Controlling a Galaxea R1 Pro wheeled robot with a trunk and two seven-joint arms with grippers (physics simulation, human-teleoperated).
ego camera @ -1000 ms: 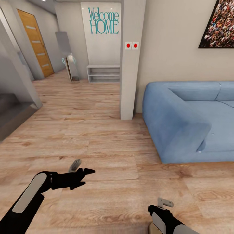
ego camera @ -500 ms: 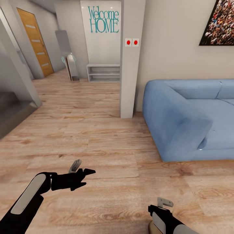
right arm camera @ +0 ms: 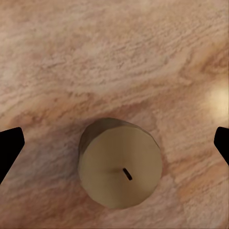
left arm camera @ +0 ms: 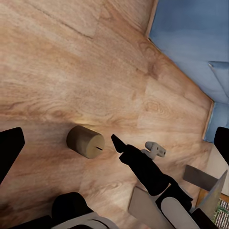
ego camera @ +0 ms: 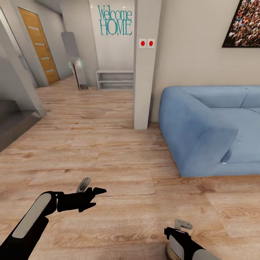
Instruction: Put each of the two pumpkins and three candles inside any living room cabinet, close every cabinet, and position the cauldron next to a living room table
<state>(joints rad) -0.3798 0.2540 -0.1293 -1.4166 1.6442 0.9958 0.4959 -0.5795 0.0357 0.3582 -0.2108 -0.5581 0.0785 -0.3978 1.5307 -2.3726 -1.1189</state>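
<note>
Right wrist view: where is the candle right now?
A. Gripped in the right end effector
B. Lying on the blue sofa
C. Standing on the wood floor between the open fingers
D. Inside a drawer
C: the candle stands upright on the wood floor, below the open right end effector, untouched.

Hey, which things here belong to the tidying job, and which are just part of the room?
Part of the job:
- short tan cylindrical candle standing on the floor
- right pincer, open above that candle

Just there:
- blue fabric sofa
- wooden plank floor
- orange wooden door
- low white shelf
- teal "Welcome HOME" lettering
</note>
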